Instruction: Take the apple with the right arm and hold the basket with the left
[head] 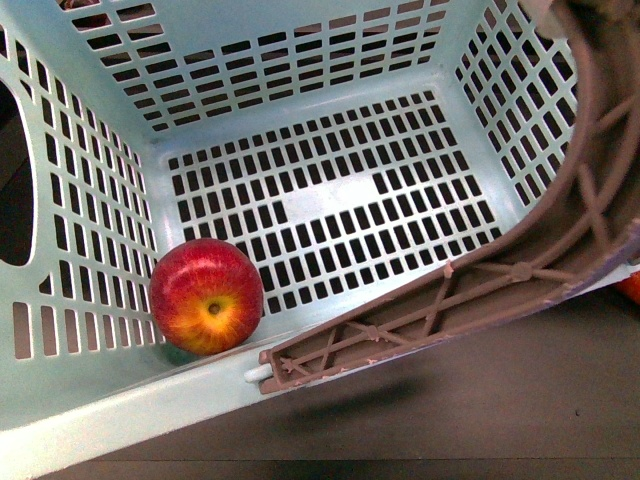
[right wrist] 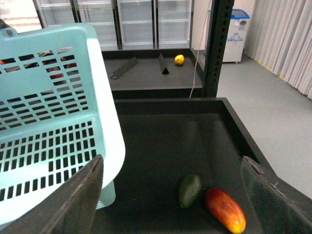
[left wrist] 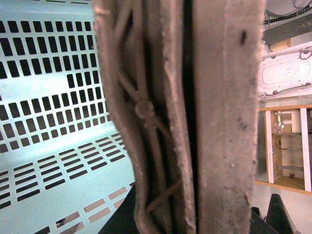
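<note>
Left gripper point(left wrist: 190, 122): as best we can tell, clamped on the basket's handle. The handle fills the left wrist view, with a broad flat strip that is the handle's own side.
Right gripper point(right wrist: 171, 158): fingers spread wide with nothing between them. It hangs above the dark tray point(right wrist: 161, 141), just beside the basket's outer wall.
Basket point(head: 300, 50): pale turquoise with slotted walls and floor. We look down into it from the front view, and it sits at the tray's edge in the right wrist view.
Handle point(head: 450, 300): brown and lattice-ribbed. It rises from its pivot on the near rim up toward the far right.
Apple point(head: 207, 296): already inside the basket, on the floor in the near left corner, against the left wall, with its yellow stem patch facing us.
Other fruit: a dark green oval fruit point(right wrist: 189, 190) and an elongated red fruit point(right wrist: 225, 209) lie side by side on the tray (neither is ours to take).
Step in hand: we judge the picking done, leaving only the hold on the basket.
Doing it well: grip the handle firmly and squarely so it cannot twist in the jaws. Carry the basket level and move it slowly, since a round apple on a slotted floor will roll at any tilt. Hold the right arm off the basket wall and away from the two loose fruits.
</note>
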